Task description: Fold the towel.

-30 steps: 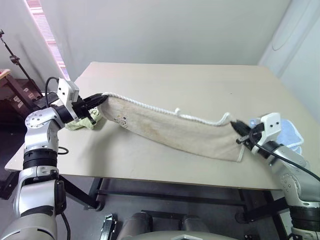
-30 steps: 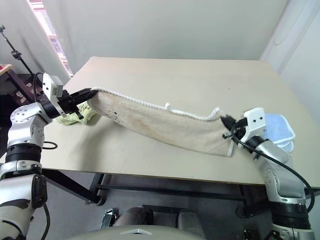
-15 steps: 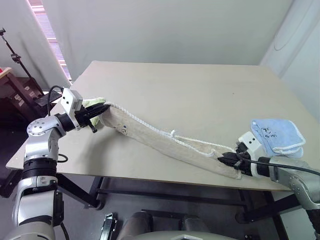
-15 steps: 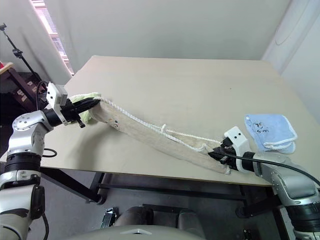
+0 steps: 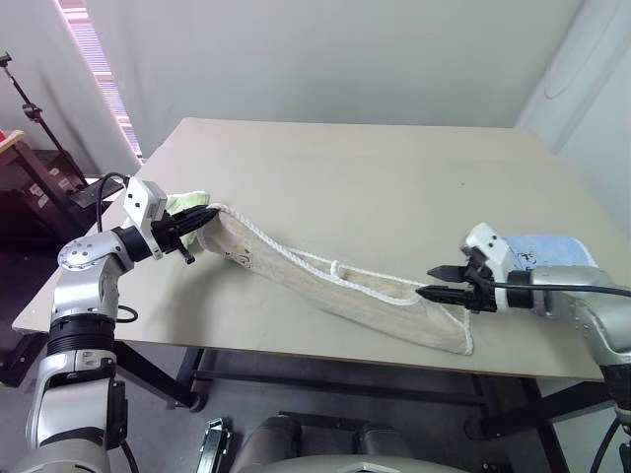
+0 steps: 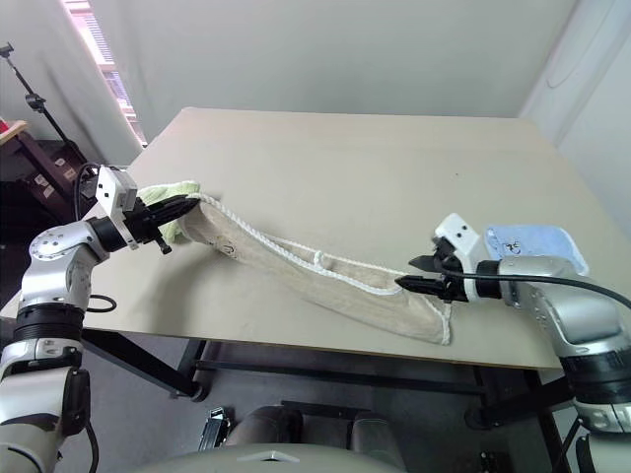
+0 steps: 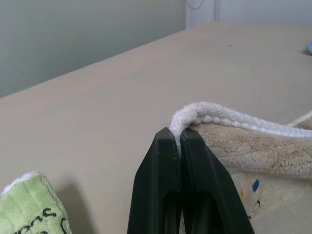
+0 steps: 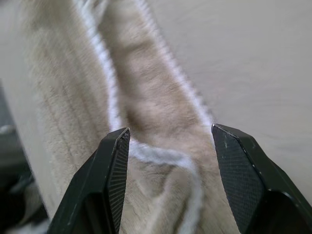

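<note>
Along table (image 5: pixel 394 168) front edge: towel (image 5: pixel 345 291) bunched lengthwise, one corner pinched by left gripper (image 5: pixel 202 219), other end released beneath spread right gripper (image 5: pixel 434 281). Risk: loose end sliding off.

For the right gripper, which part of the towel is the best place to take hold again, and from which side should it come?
Probably the corded corner of the towel at its near right end, under the open right gripper. That end lies flat on the table with the white edging raised, so coming from above and the right looks best. The left gripper is shut on the other end.
</note>
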`<action>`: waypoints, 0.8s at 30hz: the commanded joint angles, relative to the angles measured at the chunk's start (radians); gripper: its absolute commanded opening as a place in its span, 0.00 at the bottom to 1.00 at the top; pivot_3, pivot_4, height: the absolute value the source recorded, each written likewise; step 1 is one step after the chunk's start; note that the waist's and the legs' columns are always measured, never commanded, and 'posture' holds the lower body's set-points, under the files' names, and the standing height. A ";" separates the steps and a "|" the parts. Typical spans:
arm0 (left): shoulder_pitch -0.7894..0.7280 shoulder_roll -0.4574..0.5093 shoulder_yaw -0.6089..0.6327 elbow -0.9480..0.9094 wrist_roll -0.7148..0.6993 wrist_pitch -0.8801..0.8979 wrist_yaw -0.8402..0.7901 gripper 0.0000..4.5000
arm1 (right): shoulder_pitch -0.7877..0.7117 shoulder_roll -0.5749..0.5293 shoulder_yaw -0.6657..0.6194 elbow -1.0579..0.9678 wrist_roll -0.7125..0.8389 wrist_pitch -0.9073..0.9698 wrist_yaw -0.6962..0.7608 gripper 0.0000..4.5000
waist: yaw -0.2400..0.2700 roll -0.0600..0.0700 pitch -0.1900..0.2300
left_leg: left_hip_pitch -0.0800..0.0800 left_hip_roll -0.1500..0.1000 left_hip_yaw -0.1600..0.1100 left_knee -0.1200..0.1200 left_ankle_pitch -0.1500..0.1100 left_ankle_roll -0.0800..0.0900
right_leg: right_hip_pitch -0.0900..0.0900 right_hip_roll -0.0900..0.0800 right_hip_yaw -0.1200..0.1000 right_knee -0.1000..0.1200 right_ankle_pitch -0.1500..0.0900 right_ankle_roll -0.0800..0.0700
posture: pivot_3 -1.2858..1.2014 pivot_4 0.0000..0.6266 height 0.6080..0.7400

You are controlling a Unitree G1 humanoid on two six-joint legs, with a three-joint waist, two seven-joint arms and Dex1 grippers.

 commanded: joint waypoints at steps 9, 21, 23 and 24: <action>0.001 -0.005 -0.001 -0.030 -0.005 -0.034 0.019 0.00 | -0.189 0.007 0.172 0.305 -0.199 -0.195 0.214 0.62 | -0.002 0.000 0.000 | 0.000 0.000 0.000 0.000 0.000 0.000 | 0.000 0.000 0.000 0.000 0.001 0.002 | 0.52 0.00 1.00; 0.028 -0.002 0.002 -0.052 -0.009 -0.038 0.038 0.00 | -0.216 0.057 0.206 0.375 -0.296 -0.295 0.278 0.58 | -0.002 0.000 0.000 | 0.000 0.000 0.000 0.000 0.000 0.000 | 0.000 0.000 0.000 0.001 0.002 0.003 | 0.52 0.00 1.00; 0.030 -0.002 0.000 -0.053 -0.008 -0.040 0.038 0.00 | -0.214 0.061 0.196 0.376 -0.305 -0.320 0.277 0.48 | -0.002 0.000 0.000 | 0.000 0.000 0.000 0.000 0.000 0.000 | -0.001 0.000 0.000 0.001 0.002 0.003 | 0.52 0.00 1.00; 0.031 -0.001 0.000 -0.053 -0.007 -0.042 0.038 0.00 | -0.210 0.060 0.192 0.374 -0.308 -0.330 0.279 0.40 | -0.002 0.000 0.000 | 0.000 0.000 0.000 0.000 0.000 0.000 | -0.001 0.000 0.000 0.001 0.002 0.003 | 0.52 0.00 1.00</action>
